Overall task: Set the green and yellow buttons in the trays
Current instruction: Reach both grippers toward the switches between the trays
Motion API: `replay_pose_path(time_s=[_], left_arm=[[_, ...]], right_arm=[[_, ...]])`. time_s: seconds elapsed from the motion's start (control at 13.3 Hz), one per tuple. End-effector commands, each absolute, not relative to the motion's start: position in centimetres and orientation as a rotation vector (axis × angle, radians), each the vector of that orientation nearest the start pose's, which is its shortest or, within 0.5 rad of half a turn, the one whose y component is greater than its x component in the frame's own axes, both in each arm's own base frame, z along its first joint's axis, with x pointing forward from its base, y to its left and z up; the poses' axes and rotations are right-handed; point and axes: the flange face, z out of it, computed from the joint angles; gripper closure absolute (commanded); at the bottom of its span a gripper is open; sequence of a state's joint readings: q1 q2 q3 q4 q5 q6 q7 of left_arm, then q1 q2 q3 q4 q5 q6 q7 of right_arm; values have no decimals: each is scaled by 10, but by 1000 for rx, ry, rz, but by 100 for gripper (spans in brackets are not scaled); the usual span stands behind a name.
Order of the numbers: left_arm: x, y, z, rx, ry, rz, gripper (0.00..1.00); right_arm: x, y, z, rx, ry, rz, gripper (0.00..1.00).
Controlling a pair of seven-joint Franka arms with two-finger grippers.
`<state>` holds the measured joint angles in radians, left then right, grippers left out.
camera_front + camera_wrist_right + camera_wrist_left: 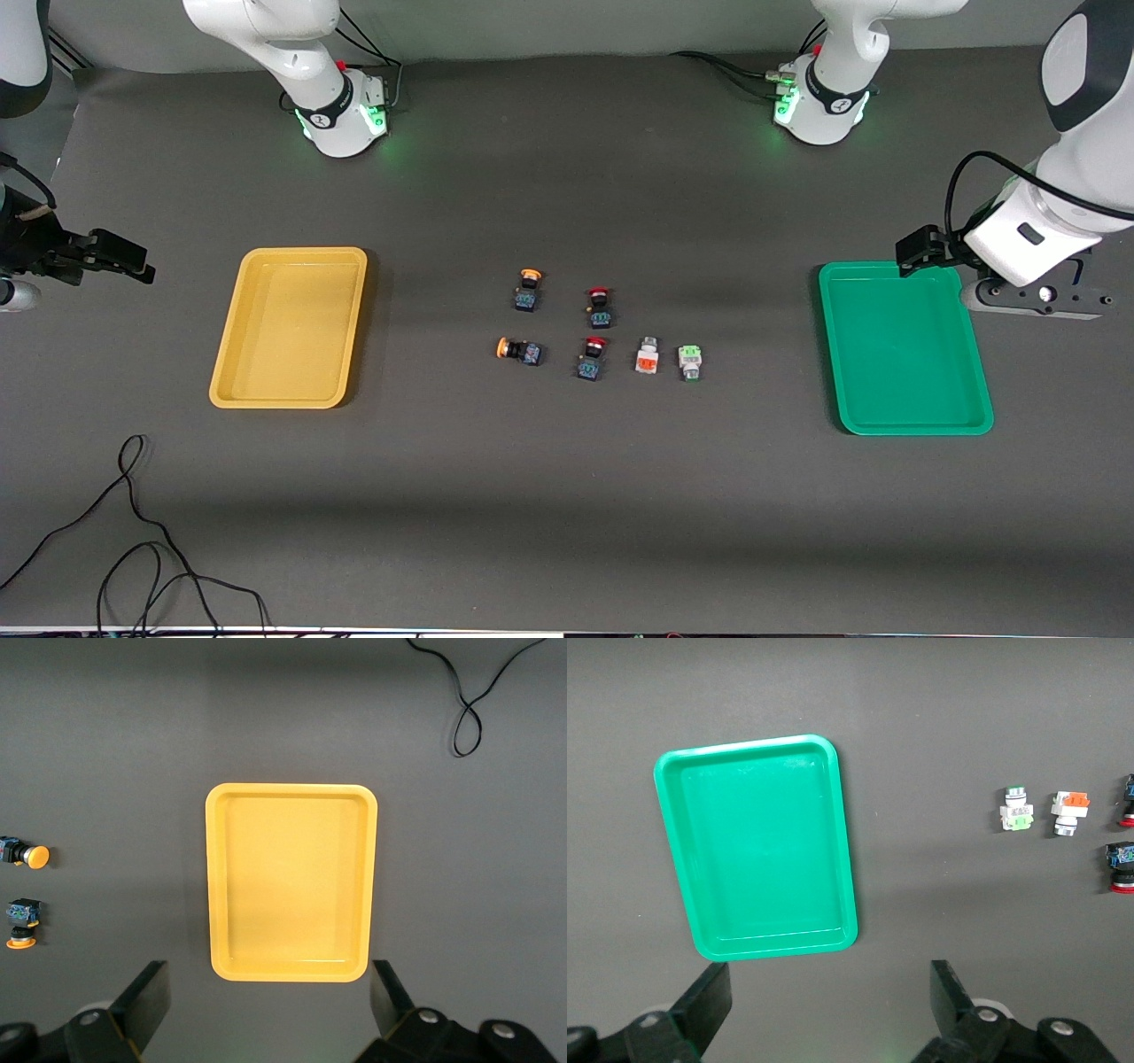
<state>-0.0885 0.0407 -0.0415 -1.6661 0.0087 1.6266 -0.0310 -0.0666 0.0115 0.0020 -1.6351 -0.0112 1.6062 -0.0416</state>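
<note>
Two yellow-capped buttons lie mid-table, both on their sides [519,351]. A white button with an orange-red face [648,355] and one with a green face [690,361] sit beside them. The yellow tray [232,337] lies toward the right arm's end, the green tray [831,354] toward the left arm's end; both hold nothing. My left gripper [974,257] hangs open and empty in the air by the green tray [666,815]. My right gripper [71,257] hangs open and empty by the yellow tray [215,886].
Two red-capped black-and-blue switches [600,307] [592,358] lie between the yellow-capped and the white buttons. A black cable [133,523] loops on the table near the front camera at the right arm's end. The arm bases stand along the table's back edge.
</note>
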Motion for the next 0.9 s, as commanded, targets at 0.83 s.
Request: replay_pose_path(time_s=[0.83], left_arm=[[558,-74,563,-3129,121,129,0]], right_arm=[[539,1,585,-3158,-36,92,0]])
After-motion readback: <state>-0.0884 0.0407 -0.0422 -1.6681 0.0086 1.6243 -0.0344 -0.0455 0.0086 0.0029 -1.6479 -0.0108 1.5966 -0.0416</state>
